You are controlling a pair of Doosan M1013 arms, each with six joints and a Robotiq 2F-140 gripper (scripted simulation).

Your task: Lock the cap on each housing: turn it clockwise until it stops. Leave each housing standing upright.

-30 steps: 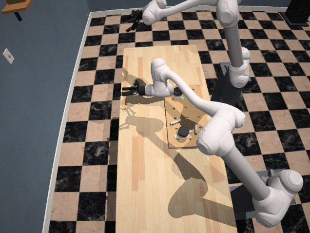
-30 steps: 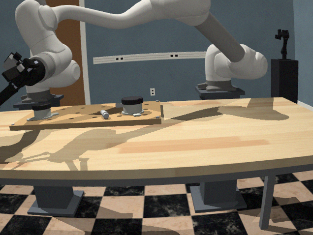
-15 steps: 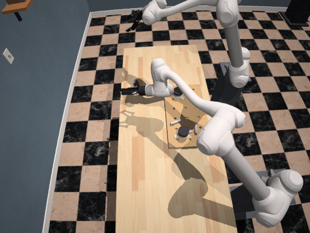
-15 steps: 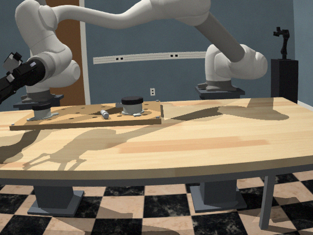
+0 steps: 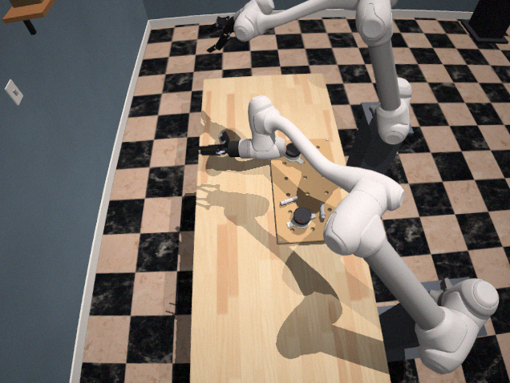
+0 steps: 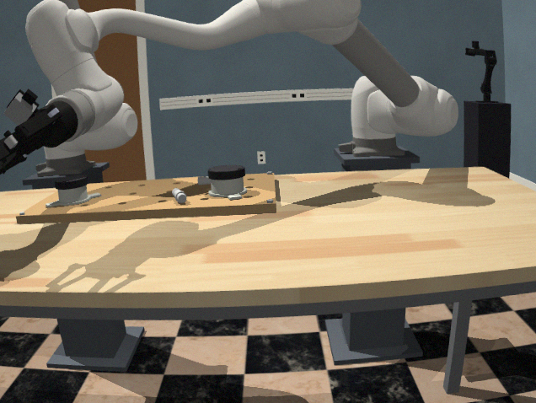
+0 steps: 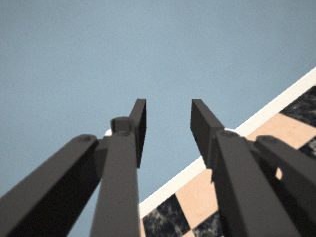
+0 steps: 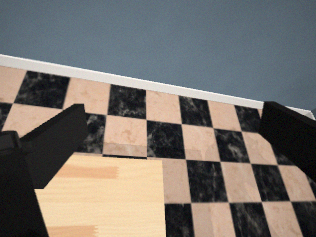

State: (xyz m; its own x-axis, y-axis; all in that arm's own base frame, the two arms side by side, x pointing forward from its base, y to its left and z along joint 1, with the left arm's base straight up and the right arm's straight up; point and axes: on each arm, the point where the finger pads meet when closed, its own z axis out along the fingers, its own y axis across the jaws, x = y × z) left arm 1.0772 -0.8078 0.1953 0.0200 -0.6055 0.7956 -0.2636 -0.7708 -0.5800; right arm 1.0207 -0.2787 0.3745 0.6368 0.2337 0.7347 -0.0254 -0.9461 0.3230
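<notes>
- Jaws of my left gripper (image 5: 200, 151) (image 6: 2, 162) (image 7: 168, 115) stand partway apart, nothing between them, near the table (image 5: 230, 349) (image 6: 324, 268) edge.
- My right gripper (image 5: 216, 34) (image 8: 173, 118) hangs beyond the table's end, jaws wide apart and holding nothing.
- Two round white housings (image 5: 301, 224) (image 6: 227, 186) stand upright on the brown perforated board (image 5: 281, 230) (image 6: 147, 213), well apart.
- Each bears a black disc-shaped cap (image 5: 301, 215) (image 6: 226, 172); I can't tell whether either is locked.
</notes>
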